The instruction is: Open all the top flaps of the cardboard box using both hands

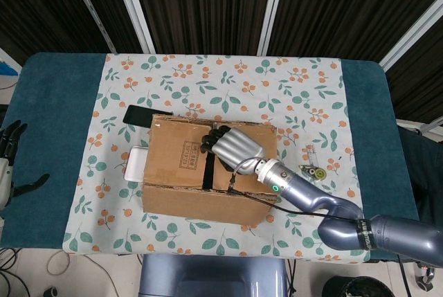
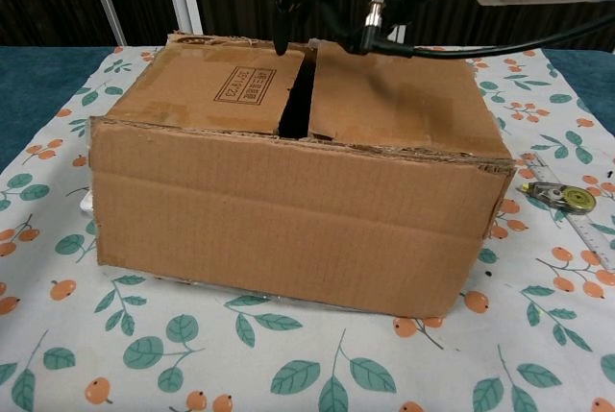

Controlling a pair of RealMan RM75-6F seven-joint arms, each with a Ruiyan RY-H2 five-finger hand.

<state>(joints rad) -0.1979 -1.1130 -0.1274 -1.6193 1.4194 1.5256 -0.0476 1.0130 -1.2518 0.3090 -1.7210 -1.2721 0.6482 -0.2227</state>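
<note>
Setting: indoor robot test bay, staged rather than lived-in. My table is covered in teal fabric, with a white cloth printed with orange berries and green leaves laid down its middle. Beyond the table's far edge hang dark slatted panels split by white frame bars. Loose black cables lie on the floor off the near left corner.

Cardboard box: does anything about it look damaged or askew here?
Yes. The cardboard box has ragged, torn flap edges, and its two closed top flaps do not meet: a dark gap runs between them. The box also sits slightly skewed on the tablecloth.
</note>
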